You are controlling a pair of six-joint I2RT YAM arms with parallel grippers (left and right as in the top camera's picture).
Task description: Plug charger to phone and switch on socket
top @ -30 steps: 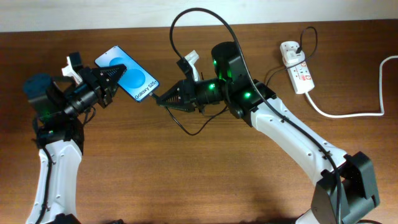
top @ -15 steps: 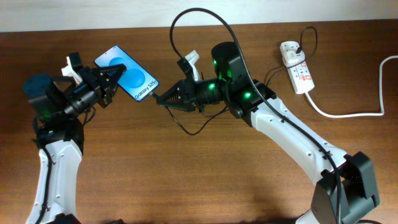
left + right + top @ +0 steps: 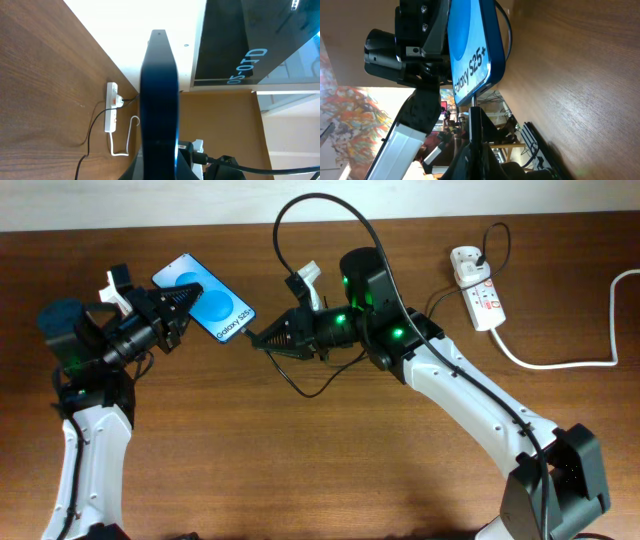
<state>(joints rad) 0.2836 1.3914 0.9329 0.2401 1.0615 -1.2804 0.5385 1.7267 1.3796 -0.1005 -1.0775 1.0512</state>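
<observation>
Nothing has visibly moved since the earlier overhead frames: both arms, the phone and the cable sit in the same places.

In the upper left of the overhead frame the left gripper [image 3: 188, 295] has its fingers closed on the phone [image 3: 222, 310]. It holds the phone off the table [image 3: 300, 470] with the blue screen facing up and the lettered end pointing toward the centre of the frame. The left wrist view shows the phone [image 3: 159, 100] edge-on, standing between the fingers.

Just to the right of that end, the right gripper [image 3: 258, 340] has its fingers shut narrow on the plug end of the charger [image 3: 325, 194]. Its black cable loops down below the gripper and passes behind the arm. In the right wrist view the plug tip [image 3: 473, 104] meets the phone's [image 3: 470, 55] lower edge. Whether it is seated in the port I cannot tell.

The socket [image 3: 477, 288] lies flat on the table in the upper right, well apart from both grippers. Its thick white cord [image 3: 560, 365] trails toward the right edge. The switch position is too small to read.
</observation>
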